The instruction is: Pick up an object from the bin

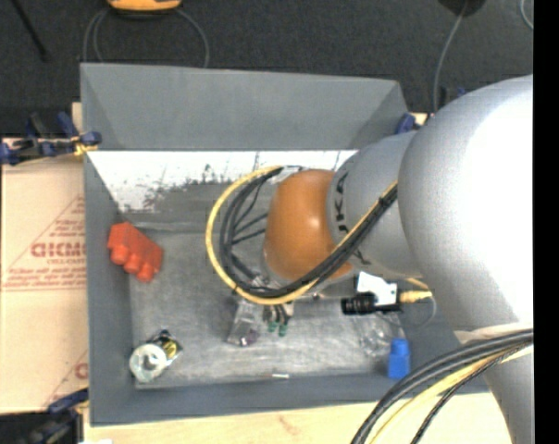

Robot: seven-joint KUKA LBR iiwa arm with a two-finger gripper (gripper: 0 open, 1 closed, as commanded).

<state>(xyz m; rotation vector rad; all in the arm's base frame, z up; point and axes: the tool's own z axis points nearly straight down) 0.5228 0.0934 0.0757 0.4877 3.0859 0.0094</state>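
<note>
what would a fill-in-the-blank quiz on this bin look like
1. The red block lies by the ____ wall of the bin.
2. The small thing in the lower right corner is ____ in colour.
3. The arm, with its gripper low over the floor, reaches in from the view's ____.

Missing words: left; blue; right.

Single camera above bin [242,114], looking down obliquely.

Block [134,252] left, bottle [391,353] right in bin [242,109]
</note>
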